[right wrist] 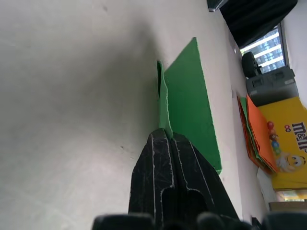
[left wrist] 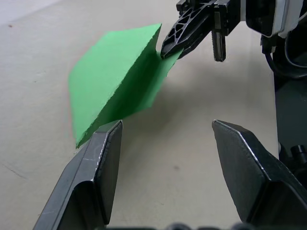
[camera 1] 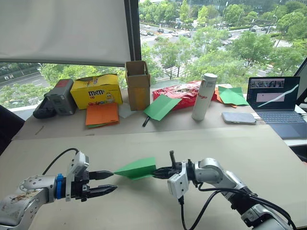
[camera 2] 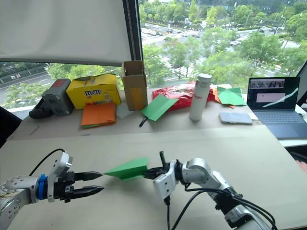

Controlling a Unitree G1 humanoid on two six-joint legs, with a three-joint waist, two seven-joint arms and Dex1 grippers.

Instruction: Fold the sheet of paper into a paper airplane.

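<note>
The sheet of paper is now a green pointed wedge, the paper airplane point(camera 1: 136, 168), held just above the tan table point(camera 1: 240, 153) at front centre. My right gripper point(camera 1: 158, 173) is shut on its wide rear end, and the right wrist view shows the fingers point(right wrist: 165, 143) pinching the folded edge point(right wrist: 187, 100). The wedge's tip points toward my left gripper point(camera 1: 113, 181), which is open. In the left wrist view the tip of the airplane point(left wrist: 115, 86) lies right by one of its fingers point(left wrist: 103, 158), and I cannot tell if they touch.
Along the back of the table stand orange sheets point(camera 1: 101, 115), a yellow candy box point(camera 1: 96, 91), a cardboard box point(camera 1: 138, 84), a loose green sheet point(camera 1: 160, 106), a white bottle point(camera 1: 204, 96), a phone point(camera 1: 238, 117) and a laptop point(camera 1: 276, 103). Cables trail from both wrists.
</note>
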